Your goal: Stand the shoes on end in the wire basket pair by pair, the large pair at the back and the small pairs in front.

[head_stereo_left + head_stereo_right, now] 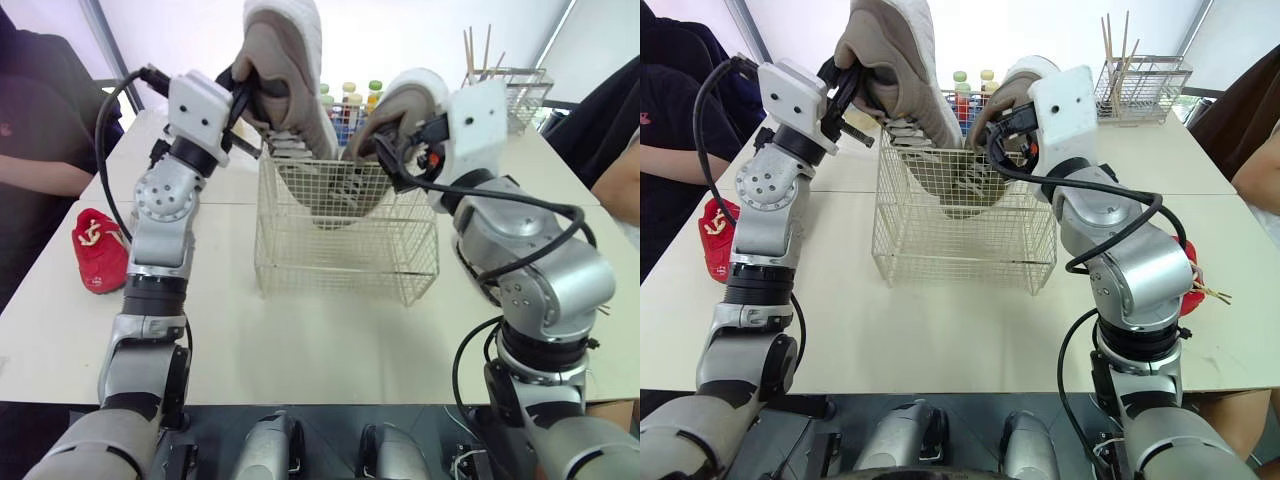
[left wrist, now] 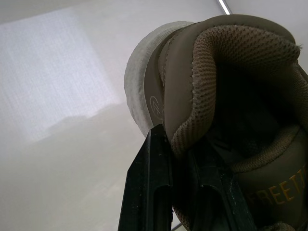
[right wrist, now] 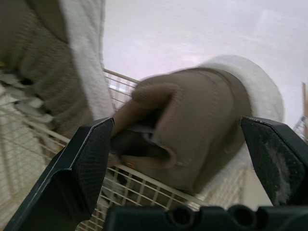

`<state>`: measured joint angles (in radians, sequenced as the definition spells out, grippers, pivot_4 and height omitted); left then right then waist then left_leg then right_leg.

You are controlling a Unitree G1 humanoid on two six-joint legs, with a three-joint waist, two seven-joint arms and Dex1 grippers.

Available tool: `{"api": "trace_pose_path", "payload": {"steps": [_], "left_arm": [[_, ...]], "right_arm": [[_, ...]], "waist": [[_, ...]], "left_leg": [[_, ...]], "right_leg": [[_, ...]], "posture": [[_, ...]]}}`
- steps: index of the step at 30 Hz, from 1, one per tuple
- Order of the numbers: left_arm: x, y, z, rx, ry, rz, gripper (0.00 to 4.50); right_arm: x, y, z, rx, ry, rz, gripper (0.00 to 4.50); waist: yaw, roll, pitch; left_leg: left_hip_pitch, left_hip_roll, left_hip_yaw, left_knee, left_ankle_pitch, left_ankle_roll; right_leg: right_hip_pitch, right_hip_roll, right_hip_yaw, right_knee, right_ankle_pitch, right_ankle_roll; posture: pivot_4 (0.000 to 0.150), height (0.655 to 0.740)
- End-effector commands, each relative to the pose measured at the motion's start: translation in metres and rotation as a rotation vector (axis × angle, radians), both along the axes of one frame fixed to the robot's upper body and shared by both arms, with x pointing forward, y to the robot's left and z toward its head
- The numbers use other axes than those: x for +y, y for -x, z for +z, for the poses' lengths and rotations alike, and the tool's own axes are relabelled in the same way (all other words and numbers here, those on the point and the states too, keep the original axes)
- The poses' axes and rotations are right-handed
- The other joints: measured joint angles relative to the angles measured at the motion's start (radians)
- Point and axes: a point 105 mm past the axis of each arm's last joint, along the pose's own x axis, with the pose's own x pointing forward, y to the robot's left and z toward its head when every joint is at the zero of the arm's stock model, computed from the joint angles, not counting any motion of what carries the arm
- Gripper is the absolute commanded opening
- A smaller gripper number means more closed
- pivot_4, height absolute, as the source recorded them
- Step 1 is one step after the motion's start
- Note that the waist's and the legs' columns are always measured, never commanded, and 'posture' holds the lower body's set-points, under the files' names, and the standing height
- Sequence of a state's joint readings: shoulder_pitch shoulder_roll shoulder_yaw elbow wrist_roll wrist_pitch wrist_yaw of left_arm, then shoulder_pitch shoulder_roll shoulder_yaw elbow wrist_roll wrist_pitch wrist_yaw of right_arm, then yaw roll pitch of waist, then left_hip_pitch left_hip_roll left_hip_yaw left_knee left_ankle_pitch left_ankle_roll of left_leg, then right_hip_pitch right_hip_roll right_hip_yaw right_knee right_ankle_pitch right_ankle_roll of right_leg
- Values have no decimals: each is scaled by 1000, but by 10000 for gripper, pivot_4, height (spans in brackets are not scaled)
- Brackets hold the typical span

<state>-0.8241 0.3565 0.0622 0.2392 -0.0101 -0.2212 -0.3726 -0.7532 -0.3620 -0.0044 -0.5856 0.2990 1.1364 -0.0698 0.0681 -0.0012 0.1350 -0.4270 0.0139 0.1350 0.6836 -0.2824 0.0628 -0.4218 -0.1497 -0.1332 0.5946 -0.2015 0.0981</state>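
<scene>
Both long axes run toe-down into the wire basket (image 1: 345,262): left gripper (image 1: 243,92) clenched on left shoe (image 1: 290,50) collar, right gripper (image 3: 177,124) released astride right shoe (image 1: 408,98) heel.

- The left gripper (image 2: 180,144) is clamped on the padded heel collar of a tan shoe (image 2: 216,67), with one black finger (image 2: 149,183) outside and the other inside.
- Taking the fingers as pointing to 12 o'clock, the shoe's dark opening lies toward 1 o'clock and its white sole (image 2: 142,82) toward 11 o'clock.
- Lettering (image 2: 276,190) shows inside the shoe.
</scene>
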Motion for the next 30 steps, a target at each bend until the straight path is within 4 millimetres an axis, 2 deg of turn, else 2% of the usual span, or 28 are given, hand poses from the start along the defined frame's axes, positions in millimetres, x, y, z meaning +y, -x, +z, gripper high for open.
{"api": "trace_pose_path", "payload": {"steps": [1, 4, 7, 11, 15, 16, 21, 30], "left_arm": [[-45, -10, -64, 224, -206, -107, 299], [-47, -8, -64, 222, -216, -116, 299], [-50, -6, -67, 228, -233, -126, 0], [-52, -4, -71, 235, -251, -131, 0], [-49, -5, -73, 242, -278, -122, 0], [-48, -6, -73, 243, -284, -115, 0], [-42, -11, -72, 248, -291, -92, 0], [-31, -18, -63, 253, -291, -62, 0]], "right_arm": [[-12, -7, 7, -49, -29, -100, 45000], [-15, -13, 0, -40, -47, -154, 45000], [-11, -17, 2, -61, -99, -177, 36705], [3, -16, 15, -102, -157, -151, 17418], [5, -13, 31, -166, -107, -129, 1564], [5, -11, 38, -203, -52, -125, 343], [7, -3, 67, -347, 118, -107, 343], [18, 4, 89, -499, 263, -71, 343]], "waist": [[0, 0, 0], [0, 0, 0], [-1, 1, 0], [-4, 1, 1], [-5, 5, 3], [-5, 6, 3], [-5, 14, 9], [-6, 17, 12]], "left_leg": [[0, 0, 0, 0, 0, 0], [-1, 0, 0, 0, 0, 0], [-1, 0, 0, -1, 0, 0], [-1, 0, 0, -1, 0, 0], [-1, 0, 0, -1, 0, 0], [-1, 0, 0, -1, 0, 0], [-4, 0, 0, -2, 0, 0], [-11, 0, 0, -1, 5, 0]], "right_leg": [[0, 0, 0, 0, 0, 0], [0, 0, -2, -1, 0, 1], [0, 0, -3, -1, -1, 1], [1, 1, -3, -1, -1, 1], [0, 0, -3, -1, -1, 1], [0, 0, -3, -1, -1, 1], [-4, 1, -3, -1, -1, 2], [-6, 2, -6, 0, -2, 4]], "posture": [[1500, 7400], [1500, 7400], [1500, 7400], [1500, 7400], [1500, 7400], [1500, 7400], [1500, 7400], [1500, 7400]]}}
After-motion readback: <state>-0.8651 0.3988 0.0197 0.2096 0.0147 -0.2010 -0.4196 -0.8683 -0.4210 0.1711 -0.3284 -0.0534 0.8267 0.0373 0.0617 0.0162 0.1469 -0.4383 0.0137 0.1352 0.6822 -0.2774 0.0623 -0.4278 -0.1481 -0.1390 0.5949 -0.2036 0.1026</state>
